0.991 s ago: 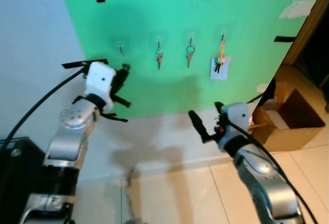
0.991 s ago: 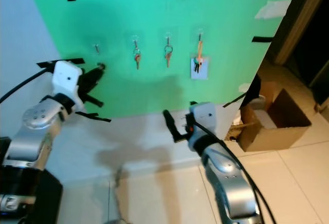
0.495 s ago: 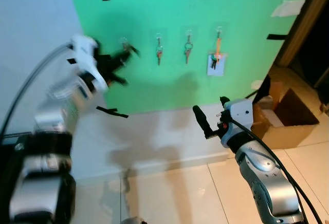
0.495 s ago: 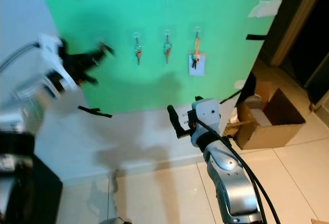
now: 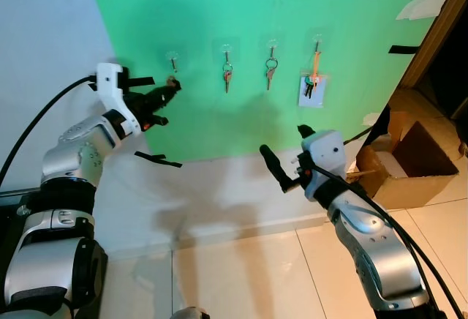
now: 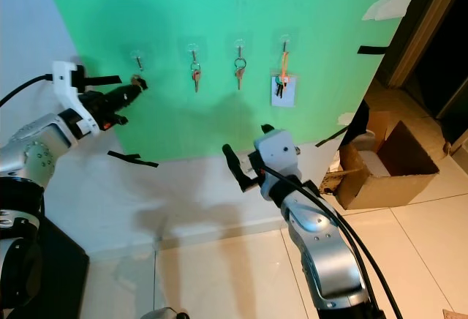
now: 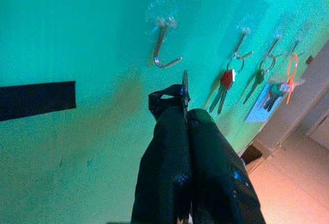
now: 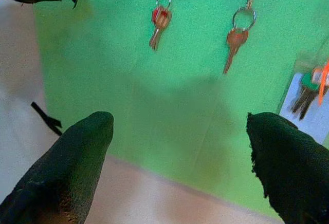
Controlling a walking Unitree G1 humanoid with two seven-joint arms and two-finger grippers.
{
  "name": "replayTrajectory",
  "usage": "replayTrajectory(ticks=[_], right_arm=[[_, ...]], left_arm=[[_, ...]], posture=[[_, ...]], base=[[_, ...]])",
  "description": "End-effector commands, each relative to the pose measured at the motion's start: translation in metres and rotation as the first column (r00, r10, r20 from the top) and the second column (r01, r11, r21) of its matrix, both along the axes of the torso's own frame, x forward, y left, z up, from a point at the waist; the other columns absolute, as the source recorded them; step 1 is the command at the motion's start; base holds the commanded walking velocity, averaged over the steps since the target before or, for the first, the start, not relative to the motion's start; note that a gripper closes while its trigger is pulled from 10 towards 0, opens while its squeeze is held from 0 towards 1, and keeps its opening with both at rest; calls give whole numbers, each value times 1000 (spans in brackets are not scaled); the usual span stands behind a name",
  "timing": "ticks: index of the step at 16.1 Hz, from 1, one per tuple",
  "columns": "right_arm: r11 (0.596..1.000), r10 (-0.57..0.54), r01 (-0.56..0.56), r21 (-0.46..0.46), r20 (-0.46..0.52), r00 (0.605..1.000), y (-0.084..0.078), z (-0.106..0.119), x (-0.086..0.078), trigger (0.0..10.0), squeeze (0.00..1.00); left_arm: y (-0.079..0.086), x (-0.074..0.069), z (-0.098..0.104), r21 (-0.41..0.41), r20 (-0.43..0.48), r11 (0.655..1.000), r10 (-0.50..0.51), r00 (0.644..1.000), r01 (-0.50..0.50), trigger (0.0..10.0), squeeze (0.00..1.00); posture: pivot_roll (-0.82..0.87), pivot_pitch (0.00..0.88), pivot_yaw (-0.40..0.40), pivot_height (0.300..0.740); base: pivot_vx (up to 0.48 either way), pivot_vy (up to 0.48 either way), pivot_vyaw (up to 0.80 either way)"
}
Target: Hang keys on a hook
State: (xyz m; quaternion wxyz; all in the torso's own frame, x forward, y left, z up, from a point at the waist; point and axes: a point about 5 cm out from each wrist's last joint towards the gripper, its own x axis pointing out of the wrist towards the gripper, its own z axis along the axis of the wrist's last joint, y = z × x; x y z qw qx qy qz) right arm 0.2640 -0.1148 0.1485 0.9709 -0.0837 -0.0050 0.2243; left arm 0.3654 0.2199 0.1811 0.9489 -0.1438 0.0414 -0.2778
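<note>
Since half a second earlier, the keys [image 7: 181, 91], pinched in the left gripper's [image 5: 170, 89] closed fingers, had settled just at 6 o'clock of the empty hook [image 7: 163, 41] on the green wall [image 5: 292, 12]. Approach was nearly done; next, seemingly, the ring had to be lifted over the hook's tip. At 3 o'clock hung three other key sets [image 5: 270, 72]. The right gripper [image 8: 180, 147] idled, spread wide and empty.

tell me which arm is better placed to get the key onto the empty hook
Left. The left gripper is shut on the key just below the empty hook; the right gripper is open, lower and off the wall.
</note>
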Motion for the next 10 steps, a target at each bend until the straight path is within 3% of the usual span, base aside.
replayTrajectory(ticks=[1,10], right_arm=[[1000,5,-4,-29,31,1000,1,6,1,10000,0],[997,42,-38,-68,57,997,4,11,-2,10000,0]], left_arm=[[1,2,4,-40,13,999,-8,1000,8,10000,0],[-11,-1,0,-110,22,986,-125,992,126,10000,0]], posture=[[-77,0,50,740],[-87,0,29,740]], base=[[0,0,0],[0,0,0]])
